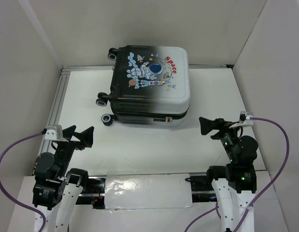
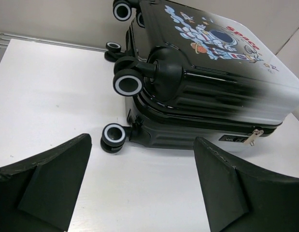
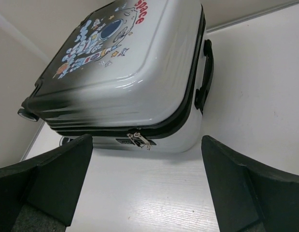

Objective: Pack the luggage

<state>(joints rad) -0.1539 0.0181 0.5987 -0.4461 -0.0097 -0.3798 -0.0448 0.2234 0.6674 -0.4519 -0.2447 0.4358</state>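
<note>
The luggage (image 1: 151, 84) lies flat and closed at the back middle of the table, its astronaut print and red "Space" facing up, black wheels on its left side. Its zip pulls (image 3: 139, 140) rest at the lock on the near edge, and a black handle (image 3: 204, 77) runs along its right side. My left gripper (image 1: 80, 135) hangs open at the near left, well short of the wheels (image 2: 113, 134). At the near right, my right gripper (image 1: 210, 126) is open too, just off the case's near right corner. Neither holds anything.
White walls close in the table on the left, back and right. An aluminium rail (image 1: 56, 104) runs along the left edge and behind the case. A strip of clear film (image 1: 148, 191) lies over the near edge between the arm bases.
</note>
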